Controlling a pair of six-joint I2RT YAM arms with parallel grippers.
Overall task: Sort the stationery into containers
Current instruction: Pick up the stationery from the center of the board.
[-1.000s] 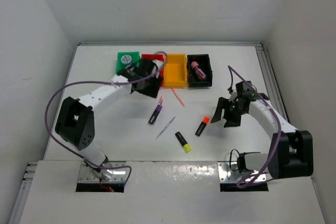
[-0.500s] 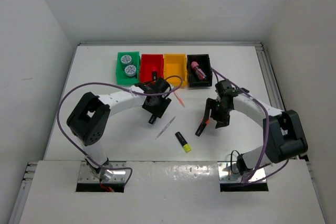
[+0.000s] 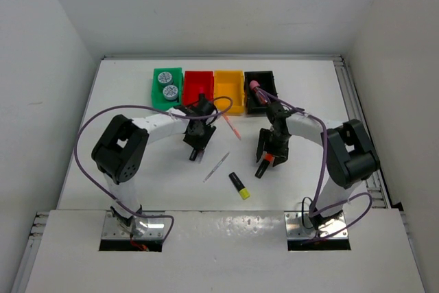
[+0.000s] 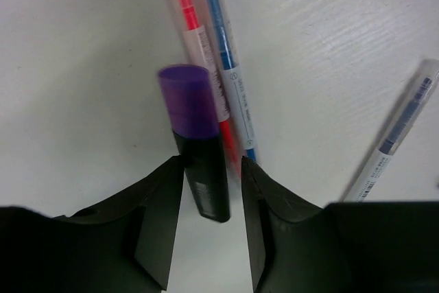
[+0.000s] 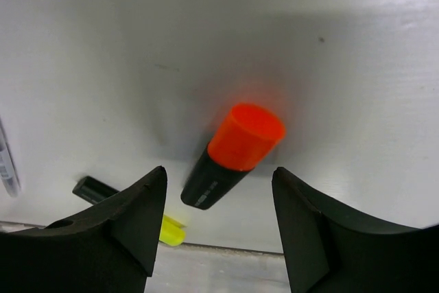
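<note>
Left hand, overhead: the left hand (image 3: 197, 147) is low on the bench (image 3: 158, 183), just in front of the red bin (image 3: 188, 90).
Right hand, overhead: the right hand (image 3: 266, 158) stands over the orange highlighter (image 3: 261, 169), near the black bin (image 3: 274, 94), which already holds a pink-capped one.
Left wrist: the jaws are part open on either side of the black barrel of the purple highlighter (image 4: 199, 156). A sliver of bench shows on one side, so it is not yet gripped. A pink pen (image 4: 184, 5) and a blue pen (image 4: 211, 12) lie against it.
Right wrist: the jaws are wide and empty, with the orange highlighter lying on the bench between them.
Doing it well: the left hand should pinch the barrel alone, clear of the pens, and lift straight up. The right hand should come lower before closing on the barrel behind the cap.
</note>
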